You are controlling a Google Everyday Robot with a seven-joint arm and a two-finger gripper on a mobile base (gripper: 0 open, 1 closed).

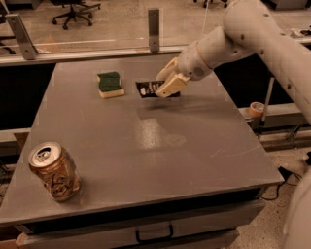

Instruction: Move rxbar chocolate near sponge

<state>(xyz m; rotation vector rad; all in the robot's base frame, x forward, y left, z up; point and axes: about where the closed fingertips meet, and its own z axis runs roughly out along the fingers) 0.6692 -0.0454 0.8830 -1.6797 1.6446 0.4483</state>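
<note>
A flat grey tabletop (160, 146) fills most of the view. Behind its far edge stands a low glass barrier with metal posts (154, 28), and beyond that is a pale floor with a black office chair (73, 7) on castors.

The rxbar chocolate (146, 89), a thin flat black wrapper with white lettering, is over the far middle of the table. It lies roughly level with its long side running left to right, and it seems raised slightly off the surface, with a faint shadow just below it. The cream-coloured two-finger gripper (160, 86) comes in from the right and pinches the bar near its middle, one finger above it and one below. The white arm (243, 34) slopes up from the gripper to a bend near the top, then down to the right edge.

Just beside the bar's left end, with a narrow strip of bare table between them, sits the sponge (110, 84). It is a small thick block with a dark green top over a pale yellow base, and it lies flat and apart from the bar.

Well apart from both, near the front left corner, stands a tan soda can (54, 171) with its opened silver lid showing. It leans slightly.

A drawer with a dark handle (154, 234) sits under the table's front edge. To the right of the table, a small roll of orange tape (256, 108) rests on a ledge.
</note>
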